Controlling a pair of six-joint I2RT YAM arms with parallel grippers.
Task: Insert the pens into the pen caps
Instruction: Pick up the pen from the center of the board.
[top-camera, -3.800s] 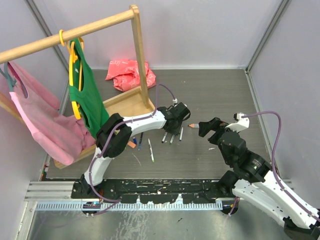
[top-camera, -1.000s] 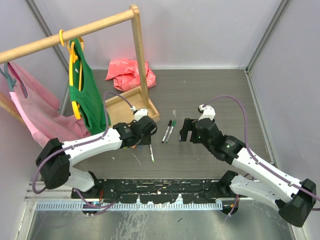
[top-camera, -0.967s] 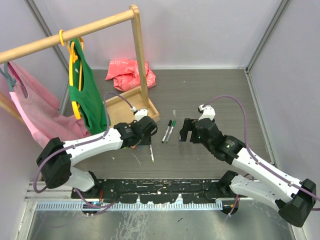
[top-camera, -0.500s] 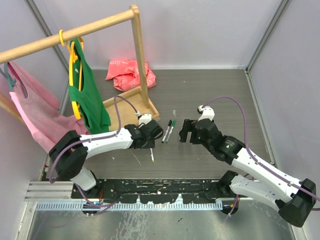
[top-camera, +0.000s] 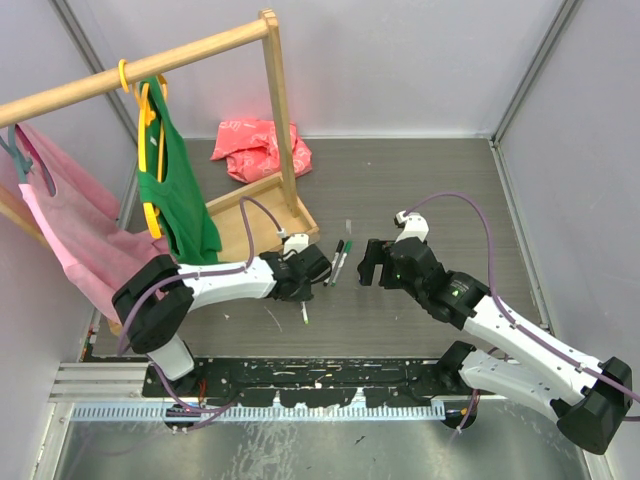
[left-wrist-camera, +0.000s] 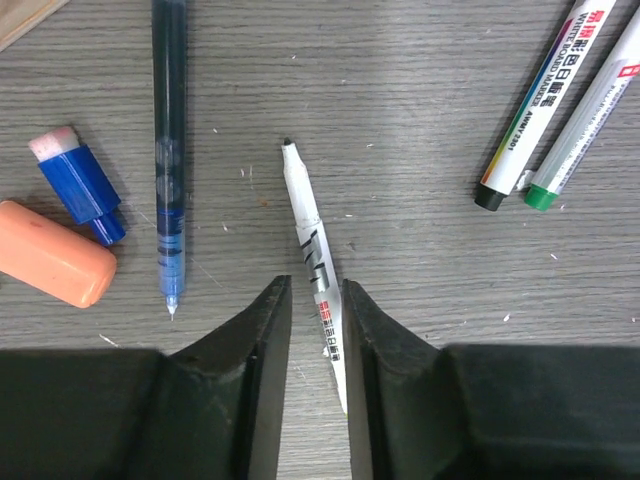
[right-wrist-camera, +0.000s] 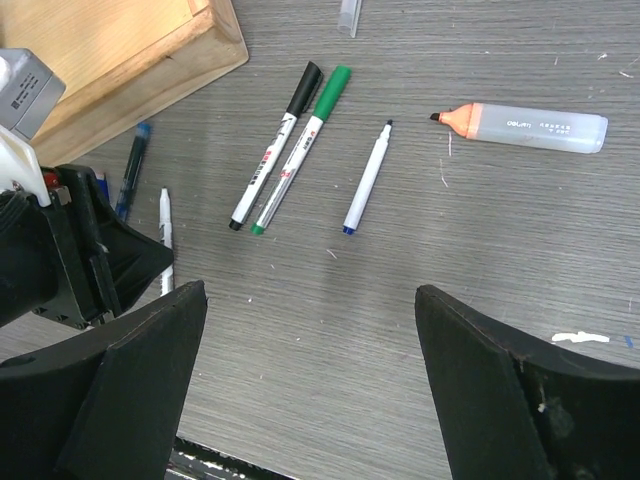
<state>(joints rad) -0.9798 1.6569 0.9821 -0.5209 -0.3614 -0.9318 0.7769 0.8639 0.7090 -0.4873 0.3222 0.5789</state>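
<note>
Grasp step: the left end effector (left-wrist-camera: 315, 290), narrowly spread, straddled the white pen (left-wrist-camera: 300, 205) beside the blue pen (left-wrist-camera: 169, 150); closing squarely seemed next.

Thin white pen (left-wrist-camera: 305, 225) — uncapped, flat

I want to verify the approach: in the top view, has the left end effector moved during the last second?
Yes. The left end effector has shifted to the right, closer to the green-capped pen, which has not moved.
</note>
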